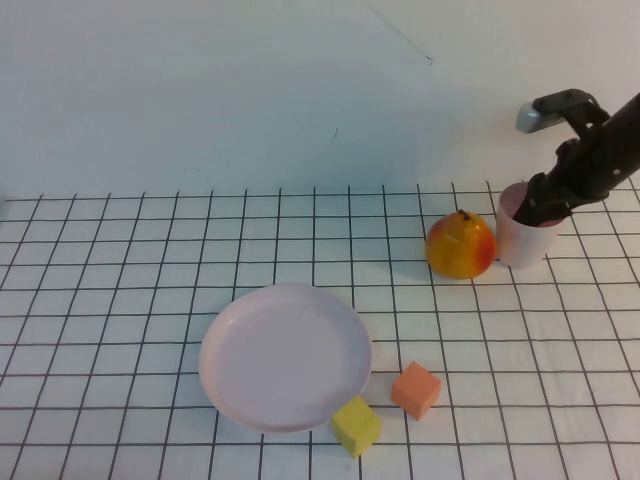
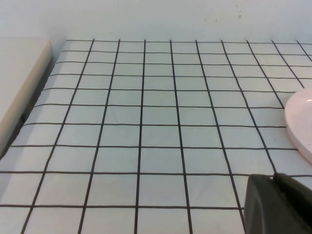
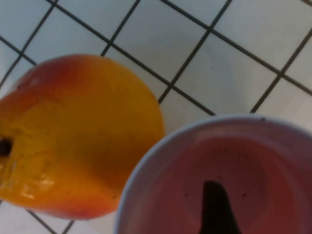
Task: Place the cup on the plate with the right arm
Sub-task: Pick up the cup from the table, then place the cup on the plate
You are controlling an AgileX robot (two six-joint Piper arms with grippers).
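Observation:
The pale pink cup (image 1: 522,240) stands upright at the far right of the table, touching the pear (image 1: 460,245). My right gripper (image 1: 545,208) is at the cup's rim from above, open, with nothing in its grip. In the right wrist view one dark fingertip (image 3: 214,207) hangs inside the cup (image 3: 273,146), away from its wall; the other finger is out of view. The pale pink plate (image 1: 285,355) lies empty at the front centre. My left gripper (image 2: 275,195) is shut and empty, high over the grid cloth, with the plate's edge (image 2: 302,122) beside it.
A yellow-red pear (image 3: 73,136) sits just left of the cup. A yellow block (image 1: 356,425) and an orange block (image 1: 416,389) lie by the plate's front right edge. A pale ledge (image 2: 19,83) borders the cloth in the left wrist view.

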